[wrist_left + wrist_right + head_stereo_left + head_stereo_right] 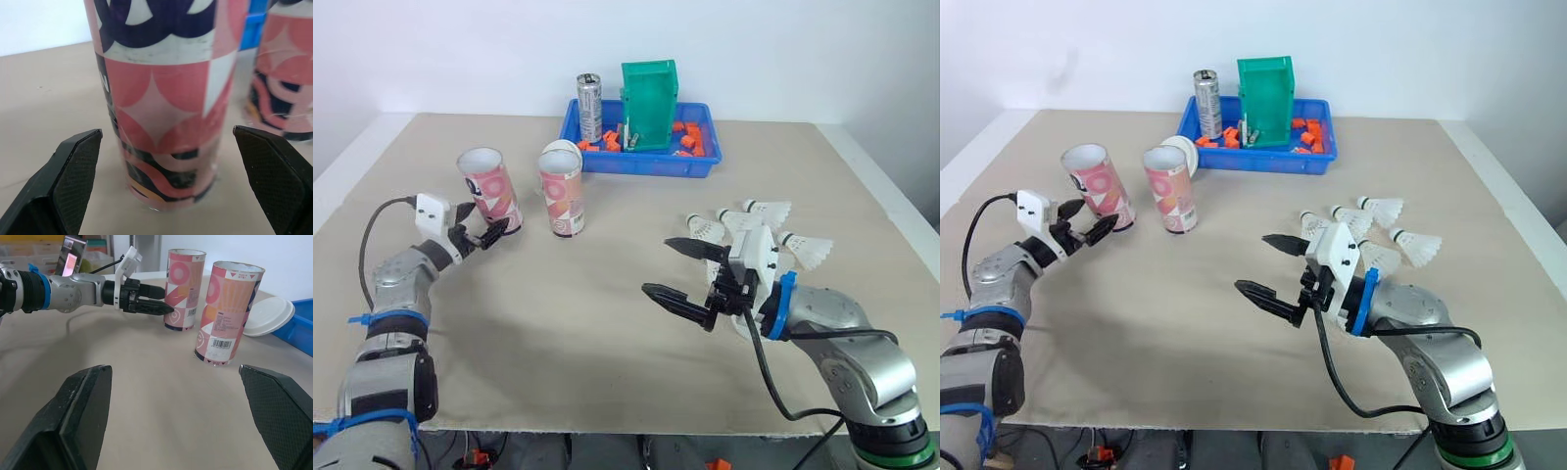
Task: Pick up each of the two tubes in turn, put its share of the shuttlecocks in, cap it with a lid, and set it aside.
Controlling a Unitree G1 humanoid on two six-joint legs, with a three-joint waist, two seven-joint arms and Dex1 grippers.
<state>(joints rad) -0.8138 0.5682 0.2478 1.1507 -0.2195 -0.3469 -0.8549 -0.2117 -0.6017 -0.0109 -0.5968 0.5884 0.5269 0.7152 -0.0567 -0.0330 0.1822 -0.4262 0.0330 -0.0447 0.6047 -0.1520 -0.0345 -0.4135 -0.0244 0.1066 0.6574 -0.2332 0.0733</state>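
- flagging risks at the first pick: left gripper [480, 223] has its jaws released, one finger on either side of the near tube [489, 191], low on its wall, at 10 o'clock on the table [607, 333]. no contact shows in the wrist view.
- grip point sits close to the base. judged risk: a tall tube held that low pivots or tips on the lift, or one finger touches first and shoves it over.
- second tube [561, 191] stands upright just beside the first, toward its 3 o'clock. a shoved tube could knock it, and the lid [269, 316] leaning behind it by the tray [646, 164] at 12 o'clock could slide.
- wall looks thin. too hard a squeeze may oval the open mouth and spoil the lid fit.
- right gripper [661, 266] is released and empty, hovering at 4 o'clock.
- shuttlecocks [754, 220] lie loose at 3 o'clock, skirts pointing different ways. a careless pinch could bend feathers or scatter the group.
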